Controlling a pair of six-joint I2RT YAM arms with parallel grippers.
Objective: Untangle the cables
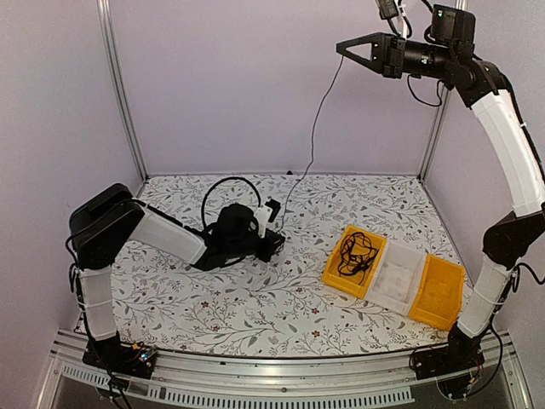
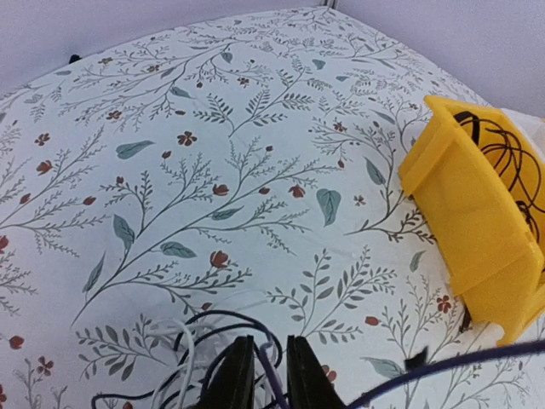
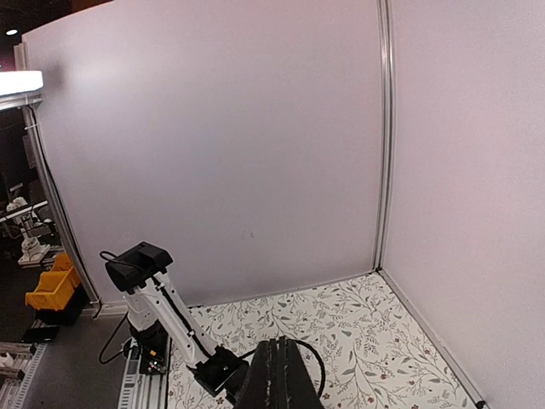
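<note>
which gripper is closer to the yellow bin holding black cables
left. the left gripper sits low on the table just left of the yellow bin; the right gripper is raised high above the table

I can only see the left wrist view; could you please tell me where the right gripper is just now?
Observer: The right gripper is high above the table, shut on a thin cable.
Operator: Thank you. Where does that cable run?
Observer: It hangs down to the cable bundle at the left gripper.
Operator: And the yellow bin at my right edge, how is it divided?
Observer: The bin has three compartments in a row. Only the yellow one nearest the left arm holds black cables; the clear middle one and the other yellow one look empty.
</note>
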